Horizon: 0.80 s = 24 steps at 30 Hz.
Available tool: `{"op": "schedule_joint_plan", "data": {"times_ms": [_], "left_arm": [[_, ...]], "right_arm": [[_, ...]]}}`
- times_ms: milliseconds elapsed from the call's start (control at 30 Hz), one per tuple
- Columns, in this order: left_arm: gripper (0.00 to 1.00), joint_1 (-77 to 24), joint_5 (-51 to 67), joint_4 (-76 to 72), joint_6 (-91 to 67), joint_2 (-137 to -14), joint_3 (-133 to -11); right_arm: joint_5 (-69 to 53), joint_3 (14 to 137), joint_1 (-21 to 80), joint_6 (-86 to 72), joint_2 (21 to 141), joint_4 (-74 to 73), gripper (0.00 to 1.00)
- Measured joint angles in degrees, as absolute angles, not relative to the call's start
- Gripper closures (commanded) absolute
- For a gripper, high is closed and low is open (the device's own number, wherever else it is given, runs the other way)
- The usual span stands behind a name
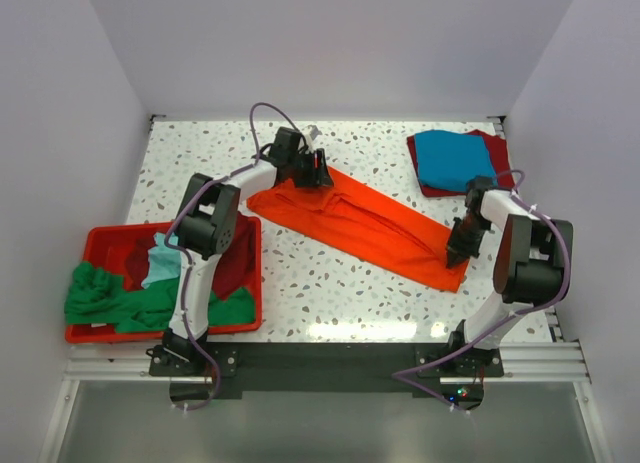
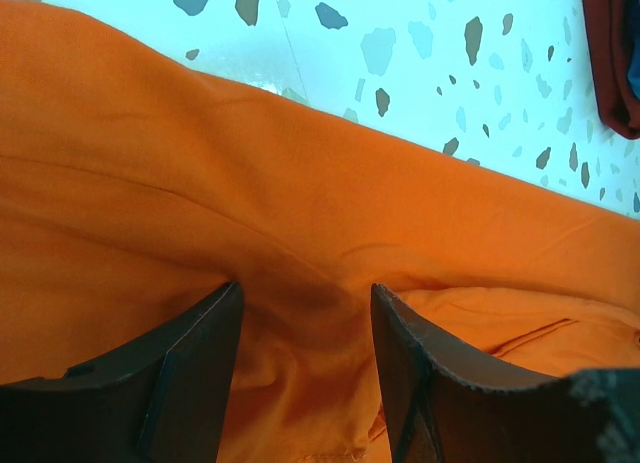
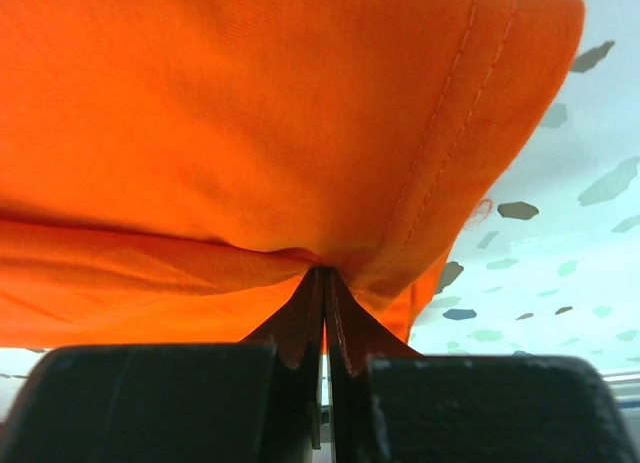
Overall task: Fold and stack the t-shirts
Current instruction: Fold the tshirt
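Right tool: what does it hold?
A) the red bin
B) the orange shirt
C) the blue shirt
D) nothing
B: in the right wrist view the right tool is shut on a pinched edge of the orange shirt.

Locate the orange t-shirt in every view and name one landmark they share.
Top external: the orange t-shirt stretches diagonally across the speckled tabletop, between both arms.
Left wrist: it fills most of the frame, with the tabletop along the top.
Right wrist: it covers the upper frame, pinched in the right gripper.
Shared landmark: the speckled tabletop.
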State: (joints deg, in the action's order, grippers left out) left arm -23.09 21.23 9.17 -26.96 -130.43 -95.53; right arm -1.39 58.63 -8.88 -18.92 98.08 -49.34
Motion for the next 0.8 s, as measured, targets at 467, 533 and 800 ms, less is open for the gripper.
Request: {"op": "schedule_joint_plan", "data": {"times_ms": [467, 533, 800], "left_arm": [[0.41, -23.0, 21.5, 8.2, -27.0, -130.4, -95.2], [0.41, -23.0, 21.5, 8.0, -27.0, -130.4, -95.0], [0.33, -23.0, 22.4, 7.7, -27.0, -130.2, -95.0]], "right_arm": [[0.9, 58.5, -8.6, -18.3, 95.6, -52.4, 1.00], [1.1, 58.5, -8.6, -18.4, 95.6, -52.6, 1.00], [2.5, 58.5, -8.6, -18.7, 94.1, -55.4, 0.53]]}}
